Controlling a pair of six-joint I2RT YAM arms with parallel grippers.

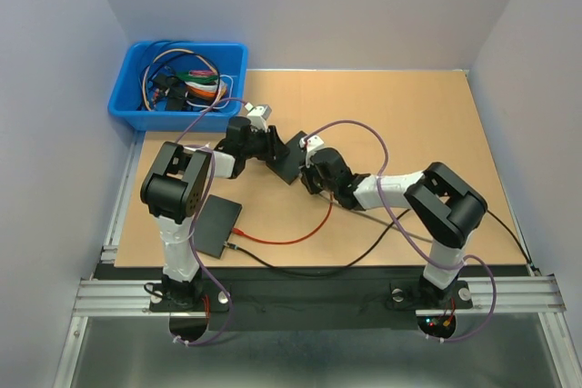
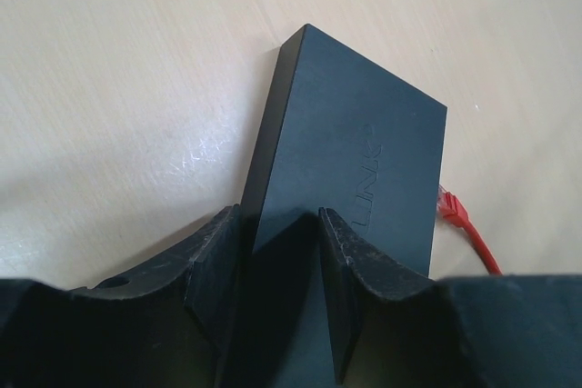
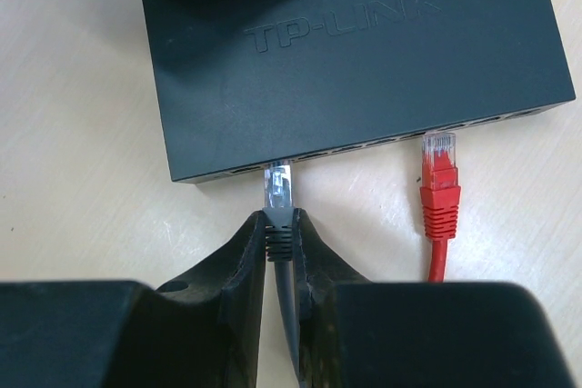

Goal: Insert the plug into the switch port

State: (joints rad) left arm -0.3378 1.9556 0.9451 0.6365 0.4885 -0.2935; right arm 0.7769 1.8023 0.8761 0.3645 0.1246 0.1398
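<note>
The black TP-LINK switch (image 3: 355, 61) lies on the tan table, its port side facing my right wrist camera. My right gripper (image 3: 280, 229) is shut on the grey boot of a clear-tipped plug (image 3: 279, 190). The plug's tip is at the mouth of a port near the left end of the port row. My left gripper (image 2: 280, 252) is shut on the switch's near edge (image 2: 355, 152). In the top view the switch (image 1: 289, 159) sits between the left gripper (image 1: 273, 147) and the right gripper (image 1: 309, 174).
A red plug (image 3: 440, 184) lies with its tip at a port further right; it also shows in the left wrist view (image 2: 455, 211). A second black box (image 1: 214, 224) lies front left with the red cable (image 1: 282, 241). A blue bin (image 1: 177, 88) of cables stands at the back left.
</note>
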